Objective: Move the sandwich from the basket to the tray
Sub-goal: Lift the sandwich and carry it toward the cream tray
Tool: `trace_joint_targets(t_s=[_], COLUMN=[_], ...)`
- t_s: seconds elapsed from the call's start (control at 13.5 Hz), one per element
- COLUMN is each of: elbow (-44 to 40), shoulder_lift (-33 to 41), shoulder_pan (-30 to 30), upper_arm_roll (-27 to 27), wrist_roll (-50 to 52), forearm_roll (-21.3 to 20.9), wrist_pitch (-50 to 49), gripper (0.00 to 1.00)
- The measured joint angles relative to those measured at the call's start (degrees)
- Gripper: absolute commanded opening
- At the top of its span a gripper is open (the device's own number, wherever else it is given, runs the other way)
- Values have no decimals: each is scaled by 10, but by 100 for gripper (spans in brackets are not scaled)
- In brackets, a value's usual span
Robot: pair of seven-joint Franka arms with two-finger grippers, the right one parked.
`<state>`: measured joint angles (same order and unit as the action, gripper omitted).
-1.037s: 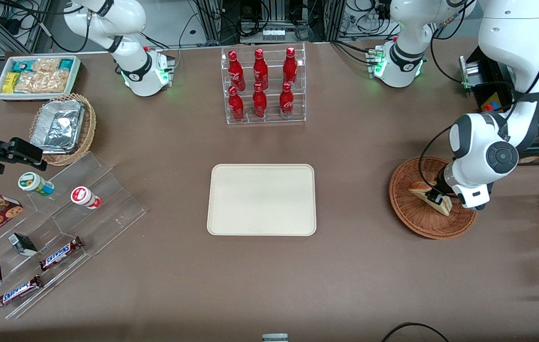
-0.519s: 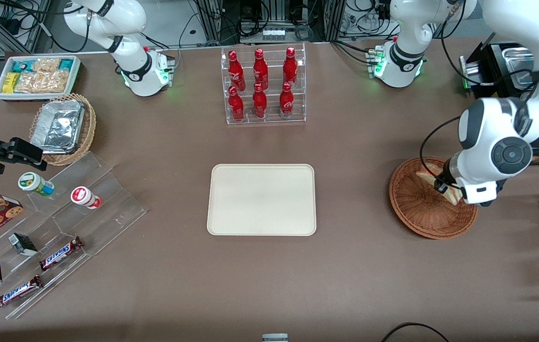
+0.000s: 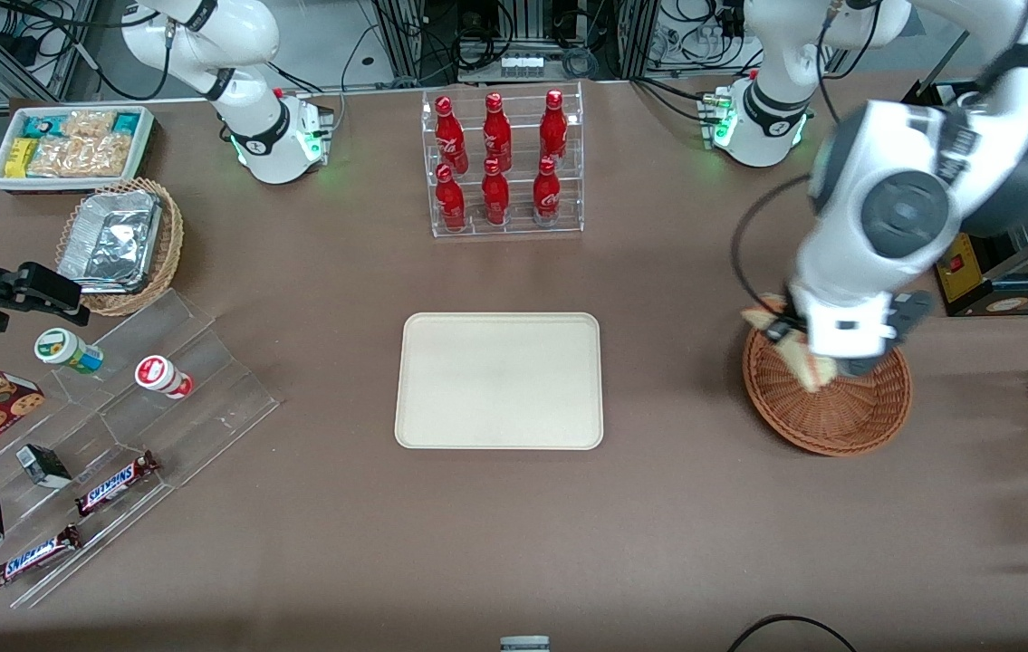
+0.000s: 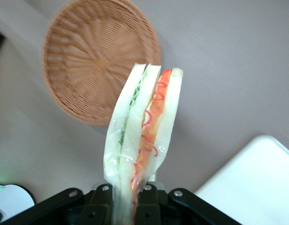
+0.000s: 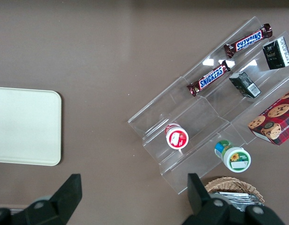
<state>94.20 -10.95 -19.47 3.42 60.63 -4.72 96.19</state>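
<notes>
The wrapped sandwich (image 3: 806, 370) hangs in the air above the rim of the reddish-brown wicker basket (image 3: 840, 421), on the side nearest the tray. My left gripper (image 3: 786, 338) is shut on it, well above the table. In the left wrist view the sandwich (image 4: 145, 133) stands up from between the gripper (image 4: 130, 193) fingers, showing green and orange layers inside clear wrap. The basket (image 4: 100, 58) lies empty below it. The cream tray (image 3: 500, 380) lies bare at the middle of the table, and its corner (image 4: 257, 187) shows in the wrist view.
A clear rack of red bottles (image 3: 503, 163) stands farther from the front camera than the tray. Toward the parked arm's end are a stepped acrylic shelf with snacks (image 3: 115, 435), a tan basket of foil containers (image 3: 120, 244) and a white snack box (image 3: 70, 145).
The left arm has risen and swung toward the tray, lifting the sandwich off the basket floor to above its rim. The basket now lies empty.
</notes>
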Motion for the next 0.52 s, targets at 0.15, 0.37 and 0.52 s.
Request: trace_joint_targets(t_s=[0.15,0.37,0.52], elbow=[-11,-14,-14], shoulder_lift=[-10,-37,-63], shoulder_pan=[-54,-116,-147], upper_arm_roll=[1,2,3], wrist_roll=[-24,-45,-61], forearm_roll=[6,6,6], wrist_pitch=[24,66,103], gripper=[12,12,12])
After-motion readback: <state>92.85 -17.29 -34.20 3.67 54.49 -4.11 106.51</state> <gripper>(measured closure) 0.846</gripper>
